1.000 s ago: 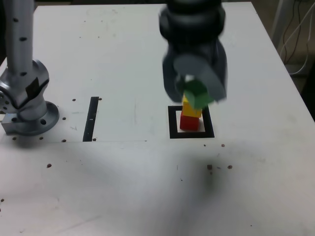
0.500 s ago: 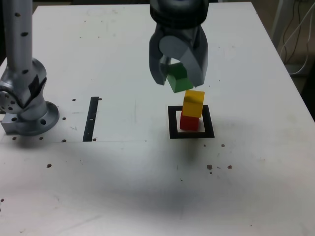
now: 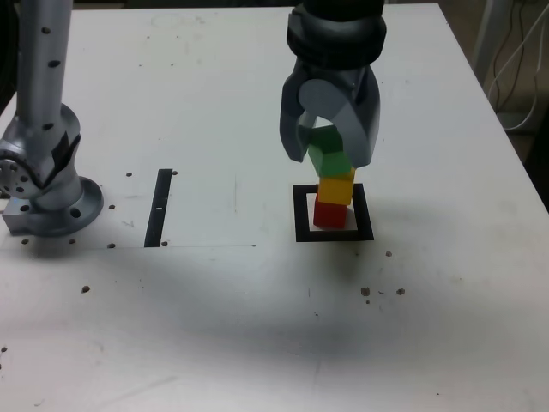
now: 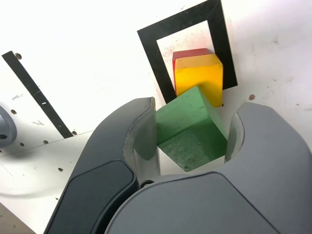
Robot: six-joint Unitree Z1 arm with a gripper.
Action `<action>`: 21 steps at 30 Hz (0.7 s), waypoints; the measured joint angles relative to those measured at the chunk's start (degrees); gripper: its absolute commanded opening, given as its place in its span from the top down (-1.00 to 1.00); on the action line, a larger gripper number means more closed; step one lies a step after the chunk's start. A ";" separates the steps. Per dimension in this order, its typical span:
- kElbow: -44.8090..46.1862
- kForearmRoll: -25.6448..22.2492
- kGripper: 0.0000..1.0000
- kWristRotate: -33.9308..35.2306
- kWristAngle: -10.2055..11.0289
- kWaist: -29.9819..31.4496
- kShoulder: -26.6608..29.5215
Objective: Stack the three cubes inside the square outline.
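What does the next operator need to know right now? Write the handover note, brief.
Gripper: shut on the green cube, which sits tilted between the jaws, just above the stack.
Red cube: inside the square outline, at the bottom.
Yellow cube: on top of the red one, set slightly askew.
Done: two cubes stacked in the outline.
Left: square up the green cube over the yellow, set it down, open, back away. Whether green already touches yellow cannot be told.
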State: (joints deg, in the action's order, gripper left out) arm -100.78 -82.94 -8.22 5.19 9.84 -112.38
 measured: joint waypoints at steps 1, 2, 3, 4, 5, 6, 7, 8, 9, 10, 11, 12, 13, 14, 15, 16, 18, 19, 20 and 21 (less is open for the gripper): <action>-0.09 0.04 0.44 -0.28 0.00 -0.19 -0.11; -0.20 0.08 0.44 -0.54 -0.04 -0.39 -0.30; -0.29 0.14 0.44 -0.73 -0.13 -0.54 -0.55; -0.35 0.24 0.43 -0.88 -0.22 -0.68 -0.84; -0.42 0.38 0.41 -1.02 -0.26 -0.76 -1.10; -0.47 0.59 0.38 -1.18 -0.27 -0.83 -1.31; -0.50 0.80 0.36 -1.33 -0.26 -0.89 -1.40; -0.54 1.03 0.34 -1.50 -0.26 -0.98 -1.45; -0.55 1.22 0.31 -1.65 -0.25 -1.09 -1.49; -0.56 1.44 0.29 -1.85 -0.23 -1.25 -1.62; -0.56 1.59 0.28 -2.01 -0.23 -1.39 -1.81; -0.56 1.67 0.28 -2.11 -0.23 -1.52 -2.03; -0.56 1.69 0.28 -2.18 -0.23 -1.62 -2.25; -0.56 1.69 0.26 -2.25 -0.23 -1.72 -2.41; -0.55 1.69 0.22 -2.27 -0.21 -1.77 -2.45; -0.55 1.69 0.16 -2.31 -0.17 -1.80 -2.45; -0.52 1.69 0.05 -2.55 -0.12 -1.80 -2.45; -0.46 1.68 -0.01 -2.72 -0.11 -1.81 -2.45; -0.40 1.67 -0.07 -2.81 -0.10 -1.85 -2.45; -0.31 1.66 -0.12 -2.91 -0.09 -1.90 -2.45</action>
State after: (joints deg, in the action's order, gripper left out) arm -101.09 -81.28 -11.13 5.09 7.94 -114.84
